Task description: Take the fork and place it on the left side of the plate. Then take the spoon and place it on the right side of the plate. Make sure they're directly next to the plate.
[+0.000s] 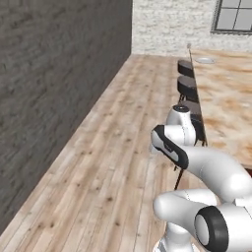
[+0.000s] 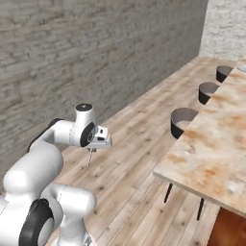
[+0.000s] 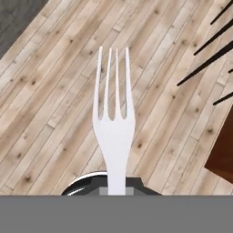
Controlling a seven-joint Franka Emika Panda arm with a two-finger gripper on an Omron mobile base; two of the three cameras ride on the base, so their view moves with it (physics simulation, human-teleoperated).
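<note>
Fork (image 3: pixel 113 136) sits clamped in the claw (image 2: pixel 91 150), tines out over the floor (carrying step) — next, judging by the task, swing to the desk (image 2: pixel 216 144) — left of the plate (image 1: pixel 205 60).

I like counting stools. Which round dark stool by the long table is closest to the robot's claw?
The nearest stool, biggest in the right base view, first in the row; the other two sit farther toward the back wall.
</note>
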